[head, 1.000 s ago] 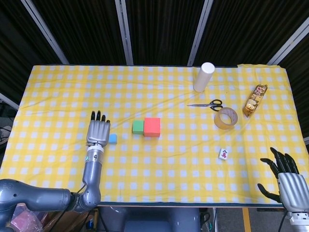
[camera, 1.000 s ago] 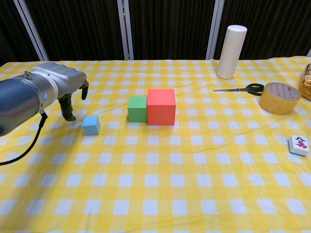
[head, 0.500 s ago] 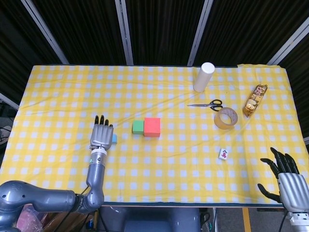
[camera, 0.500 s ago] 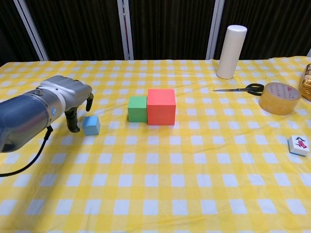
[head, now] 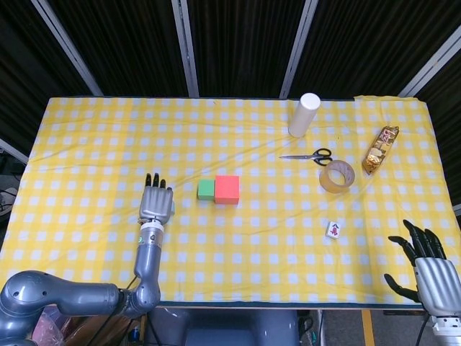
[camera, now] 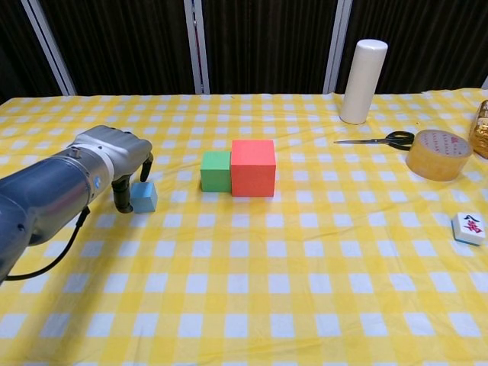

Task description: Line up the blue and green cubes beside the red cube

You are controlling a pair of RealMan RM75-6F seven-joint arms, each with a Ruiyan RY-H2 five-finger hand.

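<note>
The red cube (head: 227, 189) (camera: 253, 168) stands mid-table with the green cube (head: 206, 189) (camera: 216, 171) touching its left side. Further left, apart from them, the small blue cube (camera: 143, 197) sits on the yellow checked cloth. My left hand (head: 156, 203) (camera: 114, 156) hangs over it, palm down. Its thumb (camera: 122, 200) is against the cube's left face and its other fingers reach down behind the cube. The head view hides most of the cube under the hand. My right hand (head: 430, 267) is held high at the front right, over the table corner, fingers spread and empty.
At the back right stand a white cylinder (head: 303, 114) (camera: 362, 70), scissors (head: 308, 156) (camera: 381, 139), a tape roll (head: 337, 176) (camera: 437, 154) and a gold-wrapped packet (head: 379, 149). A mahjong tile (head: 333, 230) (camera: 468, 228) lies at the front right.
My left hand has moved right and toward the front, from beside the blue cube to over it, its thumb now against the cube. The cubes and right hand have not moved.
</note>
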